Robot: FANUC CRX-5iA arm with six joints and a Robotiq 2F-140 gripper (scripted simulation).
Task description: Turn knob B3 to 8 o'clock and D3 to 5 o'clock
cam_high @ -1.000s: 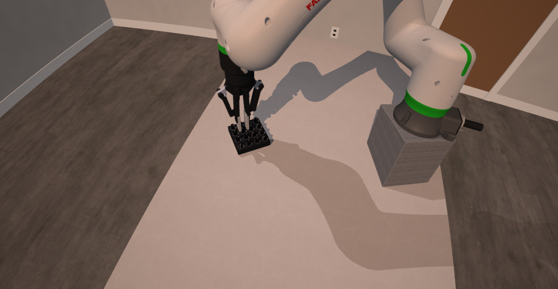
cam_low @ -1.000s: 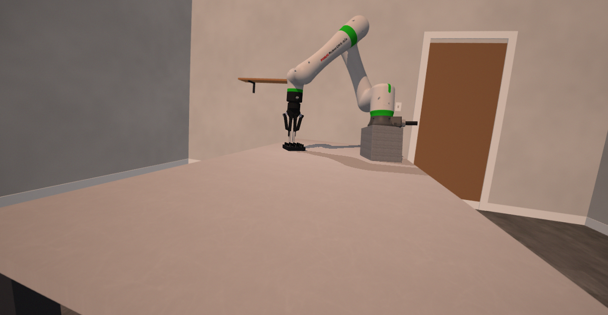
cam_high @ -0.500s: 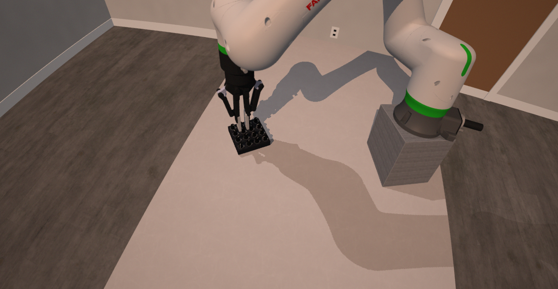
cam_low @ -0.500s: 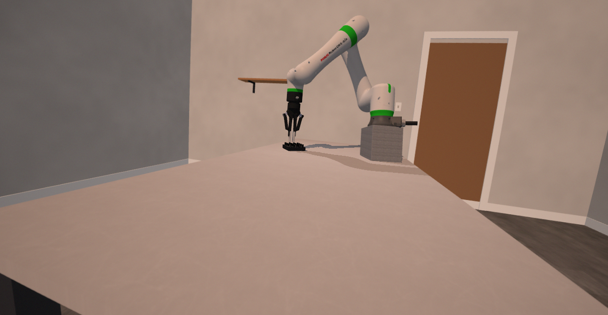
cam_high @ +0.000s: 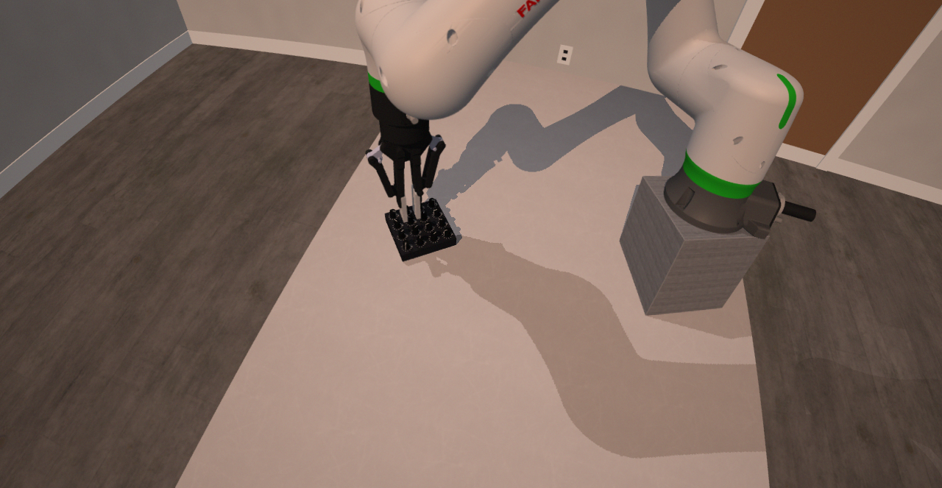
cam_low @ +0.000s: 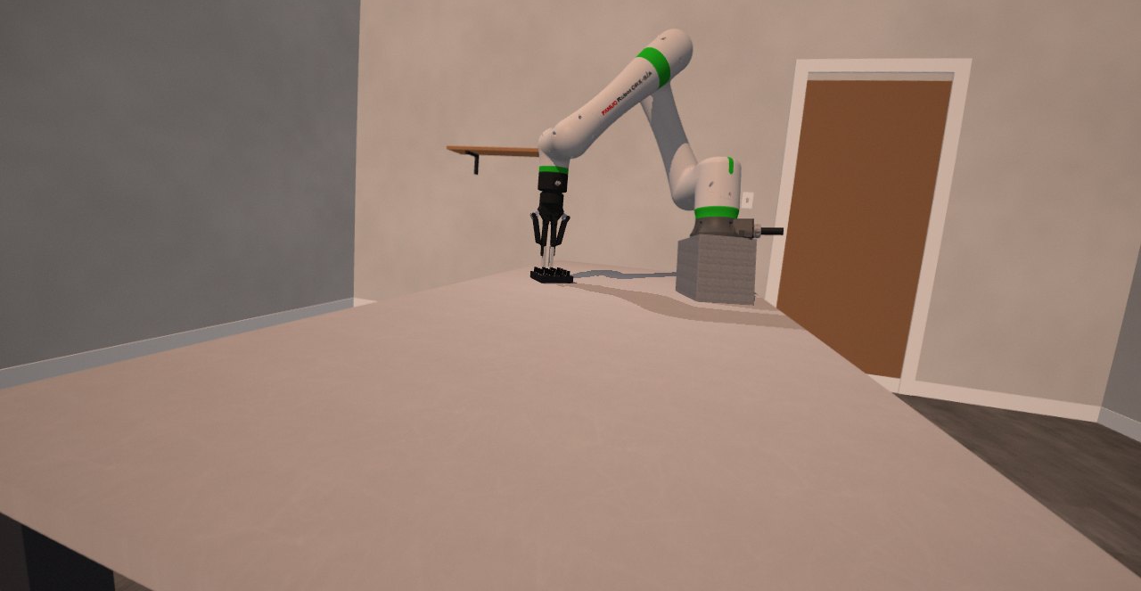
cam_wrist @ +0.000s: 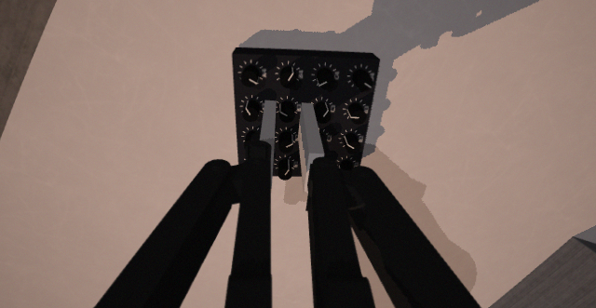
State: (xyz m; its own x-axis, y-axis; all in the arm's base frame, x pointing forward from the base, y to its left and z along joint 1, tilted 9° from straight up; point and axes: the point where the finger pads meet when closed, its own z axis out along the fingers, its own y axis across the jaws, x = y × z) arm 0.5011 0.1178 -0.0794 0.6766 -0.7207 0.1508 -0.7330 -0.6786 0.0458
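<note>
Your black, grey-tipped claw (cam_high: pixel 411 218) (cam_low: pixel 547 266) (cam_wrist: pixel 287 119), spread slightly, lines up with round black knob B3 (cam_wrist: pixel 288 108); next, pinch and turn toward 8 o'clock.

Knobs: sixteen, in four rows of four (some partly hidden in the wrist view). Knob box (cam_high: pixel 429 249) (cam_low: pixel 551 278) (cam_wrist: pixel 304 53): one. Door (cam_high: pixel 836 43) (cam_low: pixel 866 228): one. Shelf (cam_low: pixel 494 151): one. Robot arm (cam_high: pixel 454 43) (cam_low: pixel 614 101): one.

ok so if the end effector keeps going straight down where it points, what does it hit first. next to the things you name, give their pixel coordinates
Probably the knob (cam_wrist: pixel 287 108) between its fingertips, or the box top (cam_wrist: pixel 304 89) beside it; depth is unclear.
</note>
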